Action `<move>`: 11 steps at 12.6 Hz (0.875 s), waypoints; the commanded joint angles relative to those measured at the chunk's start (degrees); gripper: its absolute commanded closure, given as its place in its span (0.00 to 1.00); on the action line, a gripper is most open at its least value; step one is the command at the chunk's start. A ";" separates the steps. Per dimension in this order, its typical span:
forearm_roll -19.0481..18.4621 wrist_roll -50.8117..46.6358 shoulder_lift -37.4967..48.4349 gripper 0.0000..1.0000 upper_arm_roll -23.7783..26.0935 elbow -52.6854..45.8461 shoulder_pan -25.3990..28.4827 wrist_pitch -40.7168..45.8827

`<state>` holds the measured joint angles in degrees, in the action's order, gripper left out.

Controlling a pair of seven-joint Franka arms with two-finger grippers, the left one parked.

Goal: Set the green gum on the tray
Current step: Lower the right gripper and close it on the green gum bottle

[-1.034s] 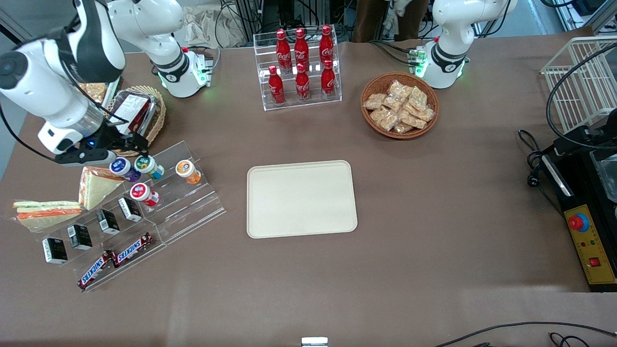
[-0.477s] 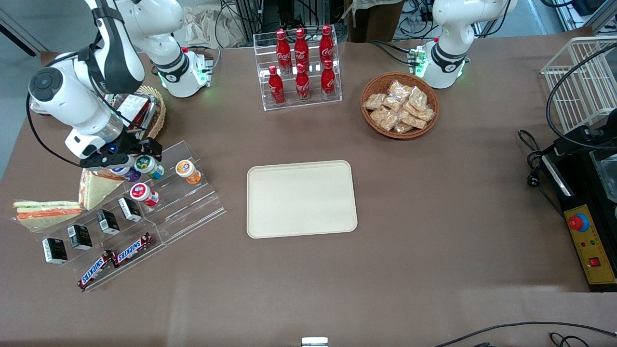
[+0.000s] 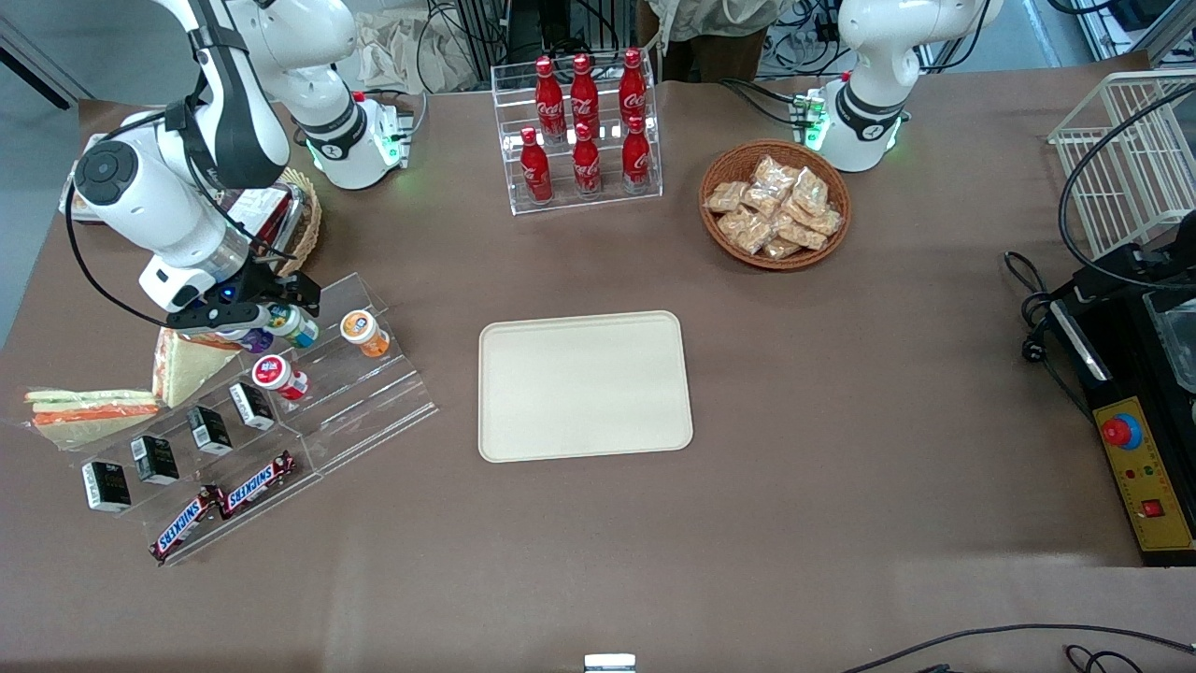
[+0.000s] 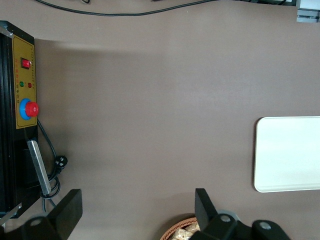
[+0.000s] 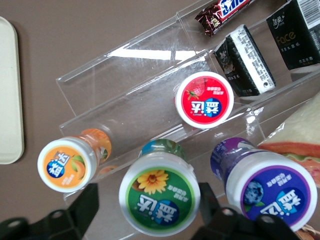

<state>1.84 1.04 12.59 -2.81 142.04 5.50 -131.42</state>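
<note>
Presently the hand (image 3: 280,313) stands directly over the green gum (image 3: 291,323), its two fingers (image 5: 87,210) spread and straddling the white lid without visible contact; the hand is open and grips nothing. The green gum sits on the uppermost step of the clear acrylic stand (image 3: 364,393), which lies well apart from the tray (image 3: 584,385), toward the working arm's end of the desk (image 3: 841,421). On that same step the purple-lidded bottle (image 5: 270,185) stands just beside the green gum on one flank; the orange-lidded bottle (image 5: 67,164) and the red-lidded bottle (image 5: 204,99) occupy the next step down, nearer the front camera. A wrapped sandwich (image 3: 187,360) lies against the stand close to the purple-lidded bottle. Assessment: the step in hand is the grasp, and the tray holds nothing. To do it well, the hand should descend straight down until the fingers bracket the bottle below the lid, remaining centred so that neither finger strikes the purple-lidded bottle, where the clearance looks tightest. Closure should be firm on the round body, which may rotate or slip if taken off-centre. The lift ought to be vertical first, clearing the acrylic step edge, before any travel toward the tray.
</note>
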 commanded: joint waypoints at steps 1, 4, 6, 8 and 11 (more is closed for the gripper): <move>-0.26 0.28 -0.20 0.69 -0.17 0.17 0.21 -0.68; -0.26 0.46 0.24 0.75 -0.35 -0.62 0.12 0.29; 0.00 -0.16 1.55 0.75 -0.26 -4.73 0.12 5.96; 0.09 -0.68 1.38 0.75 0.00 -14.37 0.21 18.68; 0.09 -0.95 0.94 0.75 0.18 -28.18 1.43 31.73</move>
<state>1.85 0.93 14.60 -2.60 122.54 5.63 -106.62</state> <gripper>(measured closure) 0.414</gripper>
